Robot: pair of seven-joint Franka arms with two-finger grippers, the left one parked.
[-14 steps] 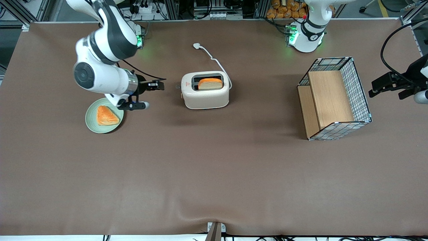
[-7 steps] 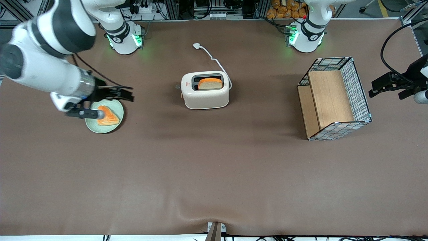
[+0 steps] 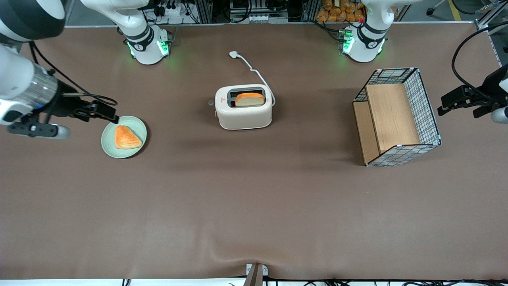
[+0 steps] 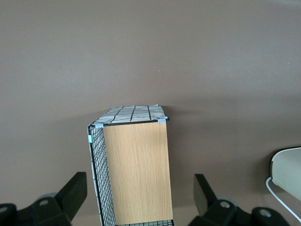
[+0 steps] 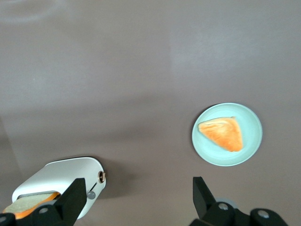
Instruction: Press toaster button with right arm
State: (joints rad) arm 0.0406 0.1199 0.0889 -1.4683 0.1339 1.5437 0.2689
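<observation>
The cream-white toaster (image 3: 244, 113) stands mid-table with a slice of toast (image 3: 249, 99) in one slot. Its small grey button (image 3: 211, 103) sticks out of the narrow end that faces the working arm's end of the table. My right arm's gripper (image 3: 109, 112) hovers open and empty just beside the green plate's rim (image 3: 105, 143), well apart from the toaster. In the right wrist view the open gripper (image 5: 138, 193) looks down on the toaster (image 5: 61, 176), the grey button (image 5: 91, 194) and the plate (image 5: 251, 141).
A triangular orange pastry (image 3: 126, 137) lies on the plate. The toaster's white cord and plug (image 3: 233, 54) trail away from the front camera. A wire basket with wooden panels (image 3: 397, 117) stands toward the parked arm's end, also in the left wrist view (image 4: 136, 169).
My right arm has swung away from the toaster toward its own end of the table, passing over the plate. The toaster, toast and plate have not moved.
</observation>
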